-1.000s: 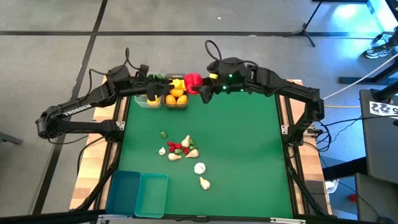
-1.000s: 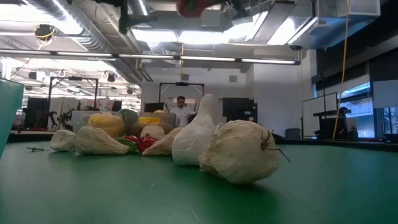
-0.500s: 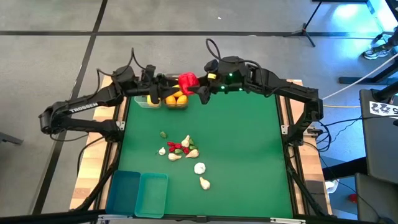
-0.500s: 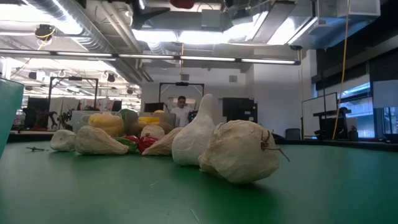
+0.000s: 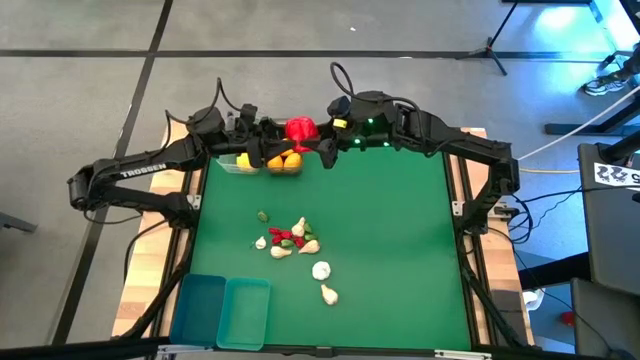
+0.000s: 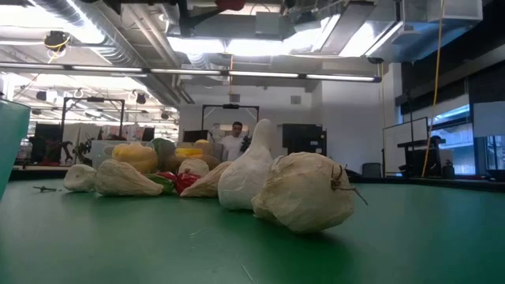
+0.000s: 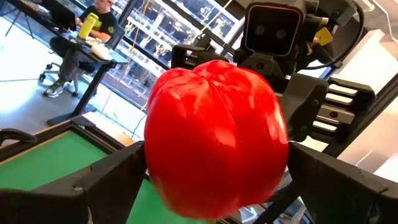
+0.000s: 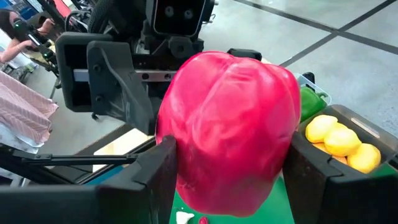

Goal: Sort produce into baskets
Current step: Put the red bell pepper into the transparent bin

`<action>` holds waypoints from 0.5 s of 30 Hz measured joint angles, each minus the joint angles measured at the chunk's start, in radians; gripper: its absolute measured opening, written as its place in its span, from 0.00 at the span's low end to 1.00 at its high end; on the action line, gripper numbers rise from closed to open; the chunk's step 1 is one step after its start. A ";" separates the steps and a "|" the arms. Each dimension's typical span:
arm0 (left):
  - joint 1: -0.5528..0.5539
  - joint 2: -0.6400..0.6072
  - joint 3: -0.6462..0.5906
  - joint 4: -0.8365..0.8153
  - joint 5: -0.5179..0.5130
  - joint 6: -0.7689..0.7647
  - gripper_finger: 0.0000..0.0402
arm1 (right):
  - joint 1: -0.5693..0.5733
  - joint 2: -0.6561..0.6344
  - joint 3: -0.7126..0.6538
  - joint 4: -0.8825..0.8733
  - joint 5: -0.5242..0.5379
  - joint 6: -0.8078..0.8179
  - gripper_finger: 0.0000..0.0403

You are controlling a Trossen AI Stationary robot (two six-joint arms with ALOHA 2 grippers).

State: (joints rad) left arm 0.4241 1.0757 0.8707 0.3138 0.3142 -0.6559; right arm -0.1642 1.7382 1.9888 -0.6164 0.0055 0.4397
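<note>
A red bell pepper (image 5: 300, 128) hangs in the air over the table's far edge, with my right gripper (image 5: 313, 137) shut on it. My left gripper (image 5: 279, 134) stands open and comes at the pepper from the table's left. Its fingers (image 7: 112, 180) flank the pepper (image 7: 214, 134). Below are a clear basket and a dark one holding yellow and orange fruit (image 5: 283, 157). Loose garlic, chilies and small peppers (image 5: 290, 238) lie in a heap at the table's middle. Two more garlic bulbs (image 5: 321, 269) lie nearer. My right gripper pinches the red pepper between its two fingers (image 8: 155, 180), one on each of its sides (image 8: 186, 155), coming nearly level from the table's right. The pepper is lifted clear above the baskets. My left gripper has a finger on either side of the pepper; I cannot tell whether they touch it.
Two teal baskets (image 5: 222, 310) stand side by side at the table's near left corner. In the low view, garlic bulbs (image 6: 304, 189) fill the foreground. People (image 7: 93, 25) sit and stand in the room beyond the table.
My left gripper has moved toward the table's right, up to the red pepper, and its open fingers now stand on either side of it. My right gripper has kept the pepper in the air, shifting it a little toward the left arm.
</note>
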 joint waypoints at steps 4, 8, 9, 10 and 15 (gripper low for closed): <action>-0.011 0.009 0.000 0.025 -0.013 0.000 0.94 | 0.000 0.014 0.001 0.021 -0.032 0.000 0.53; -0.009 0.013 0.000 0.021 -0.016 0.000 0.94 | 0.000 0.015 0.001 0.017 -0.032 -0.003 0.53; -0.009 0.012 0.000 0.016 -0.016 0.000 0.94 | 0.000 0.016 0.001 0.018 -0.028 -0.003 0.53; -0.009 0.012 0.000 0.012 -0.016 -0.002 0.94 | 0.000 0.016 0.001 0.015 -0.027 -0.005 0.53; -0.009 0.012 0.000 0.012 -0.016 -0.005 0.88 | -0.001 0.015 0.001 0.014 -0.025 -0.038 0.53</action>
State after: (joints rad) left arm 0.4149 1.0878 0.8707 0.3260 0.2981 -0.6609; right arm -0.1657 1.7535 1.9896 -0.6026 -0.0197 0.4016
